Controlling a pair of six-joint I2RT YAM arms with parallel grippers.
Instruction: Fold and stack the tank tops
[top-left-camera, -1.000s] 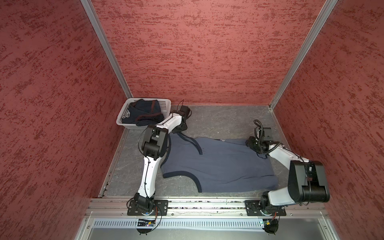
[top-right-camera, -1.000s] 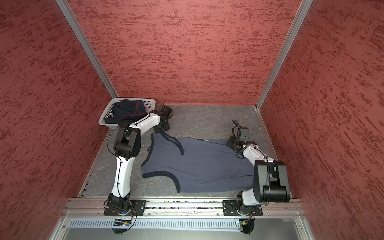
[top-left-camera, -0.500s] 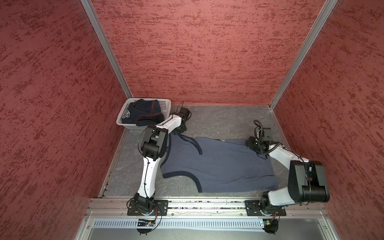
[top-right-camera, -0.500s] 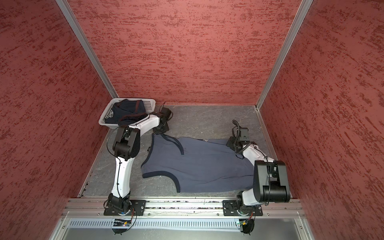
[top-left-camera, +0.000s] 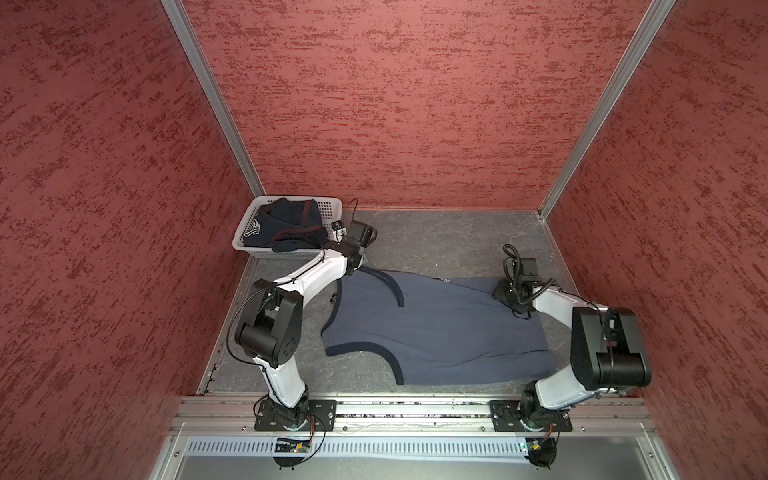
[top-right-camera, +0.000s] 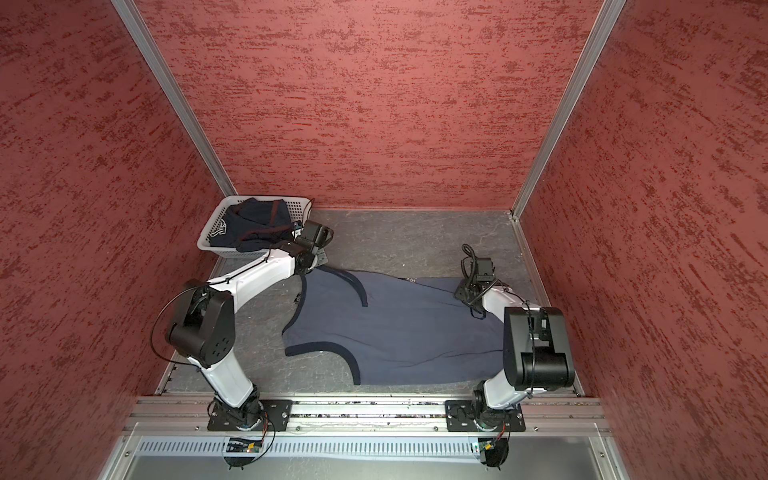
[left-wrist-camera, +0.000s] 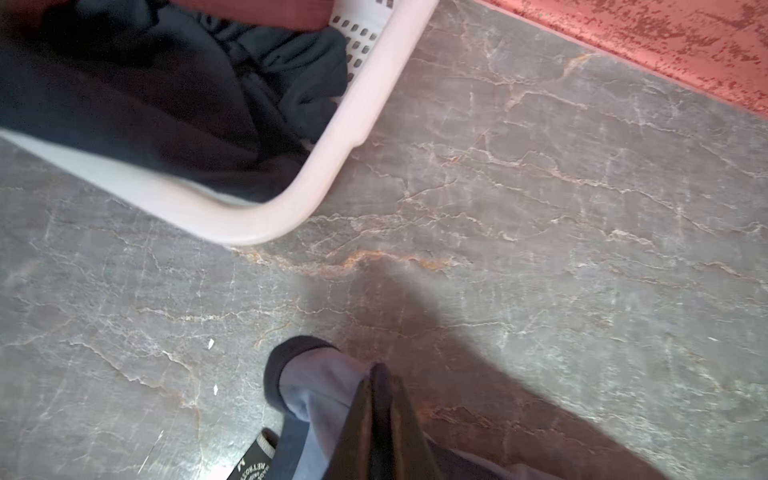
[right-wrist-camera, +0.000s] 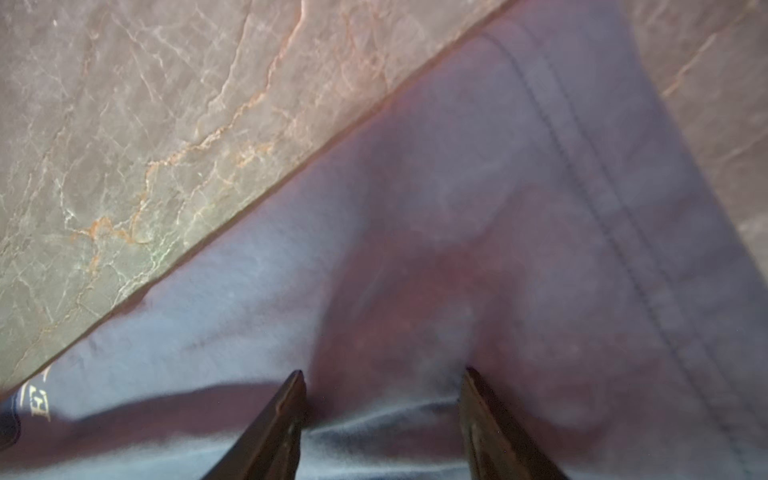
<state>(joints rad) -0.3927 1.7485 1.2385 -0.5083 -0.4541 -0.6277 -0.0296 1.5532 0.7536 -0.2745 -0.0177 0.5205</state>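
Slate-blue top (top-left-camera: 436, 328) lies spread on the grey table (top-left-camera: 436, 241), its lettering mostly hidden at the far edge. Left gripper (left-wrist-camera: 380, 374), covered by its wrist in both top views, is pinched closed on a shoulder strap. Right gripper (right-wrist-camera: 382, 378) stands wide apart at the hem corner. Navy top (top-left-camera: 286, 220) sits crumpled in the white basket (top-left-camera: 249, 245), print half buried.
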